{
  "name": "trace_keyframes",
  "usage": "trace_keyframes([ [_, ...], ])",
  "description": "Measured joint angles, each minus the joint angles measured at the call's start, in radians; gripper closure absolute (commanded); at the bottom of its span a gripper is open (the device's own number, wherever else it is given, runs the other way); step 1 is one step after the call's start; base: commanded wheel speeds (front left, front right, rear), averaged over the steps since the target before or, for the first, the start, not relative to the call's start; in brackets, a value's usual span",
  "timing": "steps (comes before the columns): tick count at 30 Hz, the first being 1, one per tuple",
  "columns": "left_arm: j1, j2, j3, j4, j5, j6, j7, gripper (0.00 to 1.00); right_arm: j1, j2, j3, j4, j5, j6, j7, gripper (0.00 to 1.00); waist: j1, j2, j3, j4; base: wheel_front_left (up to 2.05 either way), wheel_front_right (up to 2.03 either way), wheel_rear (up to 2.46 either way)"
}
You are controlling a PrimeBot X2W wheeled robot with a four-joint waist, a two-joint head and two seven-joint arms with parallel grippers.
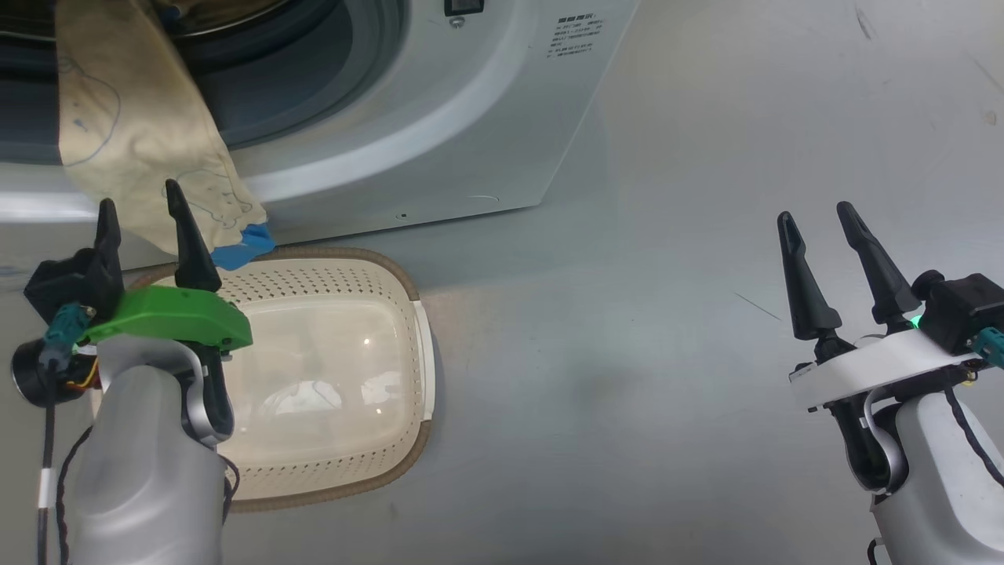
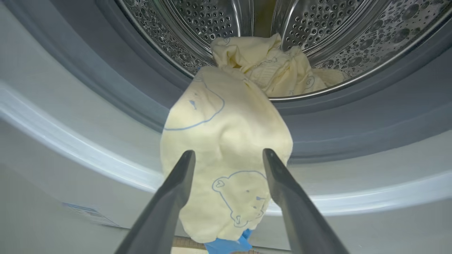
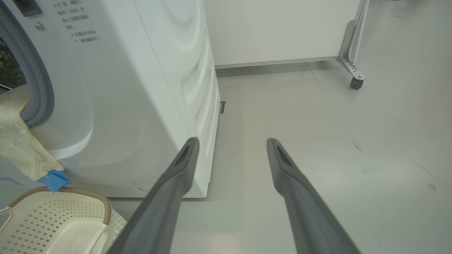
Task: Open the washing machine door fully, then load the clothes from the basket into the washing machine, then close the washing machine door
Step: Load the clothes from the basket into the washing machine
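Observation:
The washing machine (image 1: 439,133) stands with its drum (image 2: 212,21) exposed; its door is out of view. Some of the clothes (image 2: 279,67) lie bunched in the drum. One cream garment (image 2: 226,141) with bear outlines and blue trim (image 1: 243,247) hangs out over the grey seal (image 2: 353,116), down the white front towards the basket (image 1: 392,275). My left gripper (image 1: 140,194) is open just in front of this garment, its fingers (image 2: 176,190) spread either side without pinching it. The basket's glossy bottom is bare. My right gripper (image 1: 816,212) is open over the floor, far to the right.
Grey floor (image 1: 706,314) stretches right of the machine. In the right wrist view the machine's white side panel (image 3: 169,70) is close on the left, the basket's corner (image 3: 70,211) lies low left, and a white panel on a caster (image 3: 355,83) stands further back.

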Motion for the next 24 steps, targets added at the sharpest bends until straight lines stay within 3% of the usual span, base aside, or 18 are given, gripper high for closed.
trace_keyframes([
  [24,0.177,0.001,-0.075,-0.174,-0.081,0.005,0.0,0.0,0.006,-0.003,0.0,0.001,-0.001,0.0,0.0,0.0,0.0,0.0,-0.022,0.031,0.0,0.0,0.0],
])
